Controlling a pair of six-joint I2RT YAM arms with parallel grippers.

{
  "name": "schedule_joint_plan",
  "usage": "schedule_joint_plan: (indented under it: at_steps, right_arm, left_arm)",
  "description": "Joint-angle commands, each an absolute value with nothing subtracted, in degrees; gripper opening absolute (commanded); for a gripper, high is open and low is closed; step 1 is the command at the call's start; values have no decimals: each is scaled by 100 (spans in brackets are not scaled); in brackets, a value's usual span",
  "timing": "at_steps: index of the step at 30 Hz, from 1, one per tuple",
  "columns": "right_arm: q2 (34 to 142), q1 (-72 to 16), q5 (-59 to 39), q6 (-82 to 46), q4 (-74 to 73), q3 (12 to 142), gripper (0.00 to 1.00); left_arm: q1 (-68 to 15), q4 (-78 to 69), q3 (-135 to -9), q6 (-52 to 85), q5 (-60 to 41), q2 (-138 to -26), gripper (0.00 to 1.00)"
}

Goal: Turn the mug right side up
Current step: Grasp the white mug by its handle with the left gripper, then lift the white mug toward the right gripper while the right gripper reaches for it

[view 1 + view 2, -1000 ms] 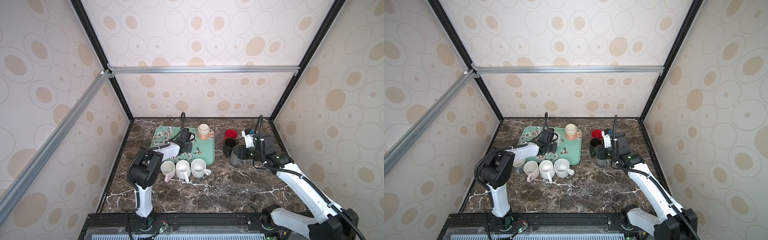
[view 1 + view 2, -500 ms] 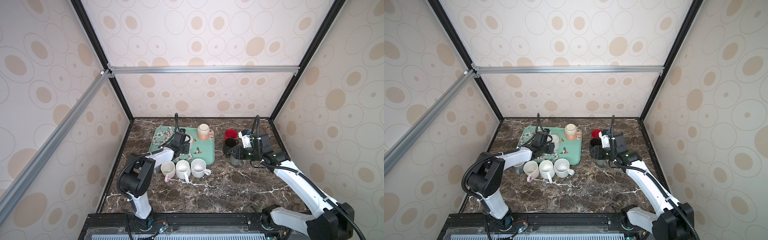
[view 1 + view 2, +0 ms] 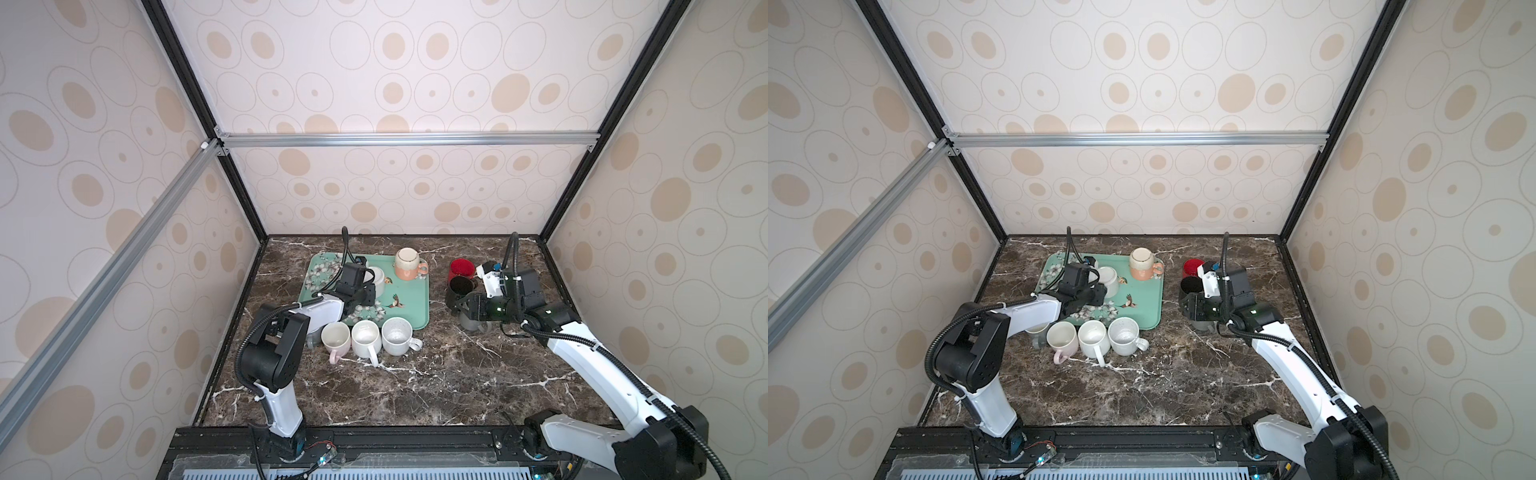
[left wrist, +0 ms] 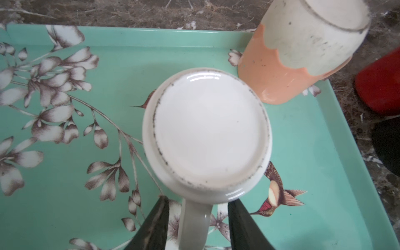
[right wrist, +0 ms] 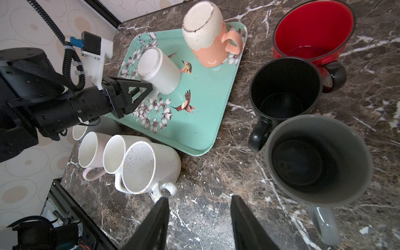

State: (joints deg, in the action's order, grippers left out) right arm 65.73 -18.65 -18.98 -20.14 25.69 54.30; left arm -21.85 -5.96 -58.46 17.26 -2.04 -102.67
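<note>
Back comes the left arm (image 3: 320, 311), easing across the desk (image 3: 415, 386) and sitting slightly higher over the teal tray (image 3: 415, 282) than a second ago. It lies stretched out, wrist angled down. The white mug (image 4: 211, 129) stands bottom-up on that tray, so the flip isn't done yet. The left gripper (image 4: 198, 207) straddles the handle (image 4: 194, 225), jaws apart with a gap on each side, so a pinch looks close. The right gripper (image 5: 199, 201) hangs open and empty beside the grey mug (image 5: 318, 160).
</note>
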Motion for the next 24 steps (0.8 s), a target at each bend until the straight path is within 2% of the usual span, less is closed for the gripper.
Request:
schedule_joint_plan:
  at_steps: [1,4,10,18,24]
  right_arm:
    - [6507,-1862,-1970,-2043,2554,5358,50]
    - [6529,-1854,-1978,-2061,2516,5319,50]
    - [6576,-1859,-2050,-2127,2422,5309,50]
    - [6541,-1855,-2050,-2159,2409,5283,50]
    - [6452,-1857,-2090,-2299,2299,5253,50]
  left_arm:
    - [-2150,-574,-5925,1715,-169,-10334,41]
    - [-2152,-677,-5844,1639,-158,-10245,32]
    - [-2159,-811,-5723,1457,-185,-9945,9]
    - [-2171,-965,-5496,1180,-166,-9260,0]
    - [-2171,-1189,-5334,982,-384,-8537,0]
